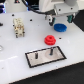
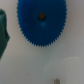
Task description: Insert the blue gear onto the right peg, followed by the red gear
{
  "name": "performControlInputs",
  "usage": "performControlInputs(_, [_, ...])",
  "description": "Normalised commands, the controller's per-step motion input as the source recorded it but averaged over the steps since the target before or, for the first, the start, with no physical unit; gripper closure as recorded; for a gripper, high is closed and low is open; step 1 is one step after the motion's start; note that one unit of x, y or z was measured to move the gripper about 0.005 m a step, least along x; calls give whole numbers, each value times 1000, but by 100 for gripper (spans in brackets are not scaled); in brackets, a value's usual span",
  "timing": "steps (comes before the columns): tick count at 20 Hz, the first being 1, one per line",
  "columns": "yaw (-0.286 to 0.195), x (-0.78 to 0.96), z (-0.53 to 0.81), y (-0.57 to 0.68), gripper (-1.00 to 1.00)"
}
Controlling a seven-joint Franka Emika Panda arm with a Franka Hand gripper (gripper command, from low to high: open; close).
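Observation:
The blue gear (image 1: 60, 27) lies flat on the white table, at the exterior view's right of centre. In the wrist view it (image 2: 42, 22) fills the upper middle of the frame, toothed rim and dark centre hole showing. My gripper (image 1: 59, 19) hovers just above it; its jaws look spread and hold nothing. The red gear (image 1: 49, 39) lies on the table between the blue gear and the grey black-edged plate (image 1: 45, 59). Two thin dark pegs stand on the plate. The right peg (image 1: 51, 50) is bare, and so is its twin (image 1: 36, 56).
A small tan and white block-like object (image 1: 19, 27) stands at the exterior view's left. A dark green shape (image 2: 4, 32) sits at the wrist view's edge. The arm's white body (image 1: 57, 6) hangs over the far side.

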Motion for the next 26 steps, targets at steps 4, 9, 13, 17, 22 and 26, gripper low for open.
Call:
performControlInputs(4, [0,-275,-432,168,-100])
performControlInputs(9, [0,-252,-223,264,100])
performControlInputs(13, [0,-167,-5,338,100])
performControlInputs(17, [0,-148,-52,217,100])
performControlInputs(22, [0,-213,-215,-99,100])
performControlInputs(26, [0,56,423,-9,100])
